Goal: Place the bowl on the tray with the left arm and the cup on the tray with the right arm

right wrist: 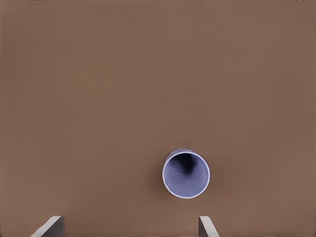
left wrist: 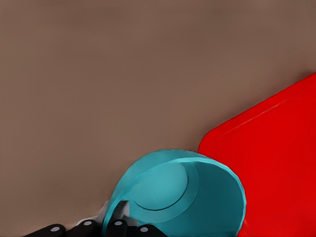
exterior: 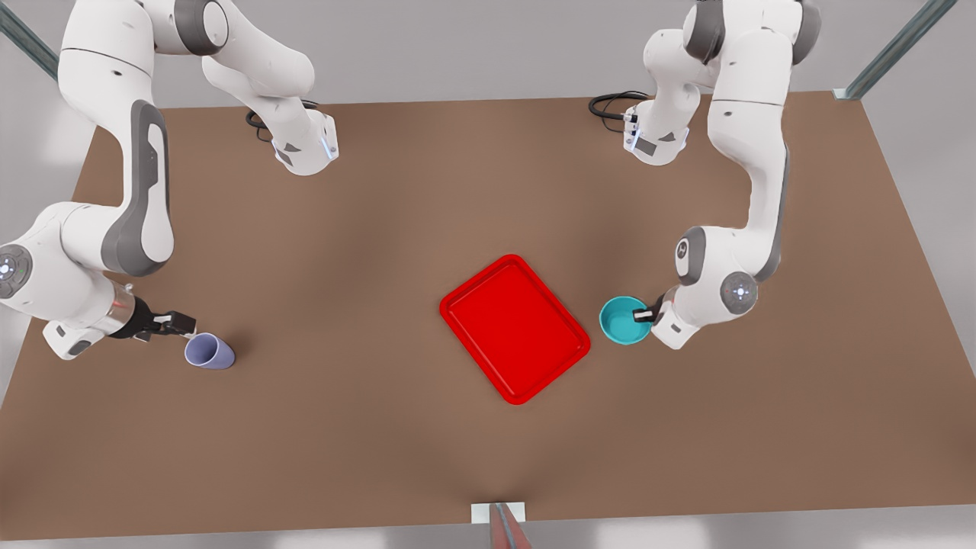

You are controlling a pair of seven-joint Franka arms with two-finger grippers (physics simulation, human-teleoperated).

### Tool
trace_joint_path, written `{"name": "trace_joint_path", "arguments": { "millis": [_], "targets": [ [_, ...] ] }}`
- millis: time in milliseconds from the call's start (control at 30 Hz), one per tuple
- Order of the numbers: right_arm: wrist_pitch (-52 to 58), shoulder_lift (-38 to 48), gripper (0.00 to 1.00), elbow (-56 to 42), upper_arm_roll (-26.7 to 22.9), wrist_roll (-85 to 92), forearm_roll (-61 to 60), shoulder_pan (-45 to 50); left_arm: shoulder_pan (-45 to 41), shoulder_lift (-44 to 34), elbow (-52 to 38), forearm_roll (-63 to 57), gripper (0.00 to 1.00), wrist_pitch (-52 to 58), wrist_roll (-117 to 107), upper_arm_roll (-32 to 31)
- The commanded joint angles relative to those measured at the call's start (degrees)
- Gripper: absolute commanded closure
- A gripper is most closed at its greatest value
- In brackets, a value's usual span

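Tray (exterior: 515,328) lies near the middle of the brown table (exterior: 343,427), skewed to its edges. Just beside it on the front view's right the bowl is held up off the table, not on the tray; the left gripper (exterior: 645,313) is clamped on its rim, one finger inside, one outside. Well apart on the front view's left stands the cup (exterior: 209,351), upright on the table. The right gripper (exterior: 183,320) hovers next to it, fingers (right wrist: 49,227) spread wide, holding nothing.
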State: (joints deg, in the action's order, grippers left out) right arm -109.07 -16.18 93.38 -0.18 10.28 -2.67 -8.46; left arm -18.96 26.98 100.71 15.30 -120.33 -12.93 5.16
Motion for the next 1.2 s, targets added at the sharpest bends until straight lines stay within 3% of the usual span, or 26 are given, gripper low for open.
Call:
{"name": "trace_joint_path", "arguments": {
  "millis": [0,167,533,600,700,767,833,933,1000,1033,1100,1167],
  "targets": [
    [0.0,0.0,0.00,0.0,0.0,0.0,-0.1,0.0,0.0,1.7,-2.4,6.4,0.79,0.0,-1.5,-0.9],
    [0.2,0.0,0.00,-0.1,0.0,0.0,-0.1,0.1,-5.6,14.0,-19.1,6.6,0.79,-0.1,-17.8,-3.1],
    [0.3,0.0,0.00,-0.2,0.0,0.0,0.0,0.1,-7.3,16.3,-19.5,8.8,0.75,-1.1,-20.6,-6.5],
    [0.3,0.0,0.00,-0.2,0.0,0.0,-0.1,0.1,-7.1,17.0,-19.6,8.7,0.46,-1.1,-19.9,-6.5],
    [0.3,0.0,0.00,-0.2,0.0,0.0,-0.1,0.1,-7.2,17.6,-19.7,8.7,0.23,-1.2,-19.7,-6.5],
    [0.3,0.0,0.00,-0.2,0.0,0.0,-0.1,0.1,-7.2,18.3,-19.7,8.7,0.18,-1.6,-19.3,-6.5],
    [0.3,0.0,0.00,-0.3,0.0,0.0,0.0,0.1,-7.1,17.9,-19.7,7.0,0.03,-1.2,-17.3,-6.0],
    [0.0,-0.1,0.00,-0.3,0.0,0.1,0.0,-0.2,-7.1,11.9,-21.1,0.1,0.01,12.3,-15.6,-3.8],
    [-0.4,-0.1,0.00,-0.2,-0.5,1.7,0.2,-0.7,-5.7,8.8,-32.7,-8.7,0.01,33.3,-9.1,-0.8],
    [-0.4,-0.3,0.00,0.1,-1.2,2.4,0.1,-1.9,-5.0,5.0,-34.4,-11.0,0.01,38.6,6.9,4.6],
    [-0.6,-0.7,0.00,0.3,-1.2,3.0,-0.1,-3.5,-5.0,-1.6,-34.3,-12.0,0.01,43.4,24.8,13.0],
    [-0.8,-2.3,0.00,0.4,-1.2,2.9,-0.1,-4.0,-1.1,-8.4,-29.0,-15.7,0.00,42.9,27.9,10.1]
  ]
}}
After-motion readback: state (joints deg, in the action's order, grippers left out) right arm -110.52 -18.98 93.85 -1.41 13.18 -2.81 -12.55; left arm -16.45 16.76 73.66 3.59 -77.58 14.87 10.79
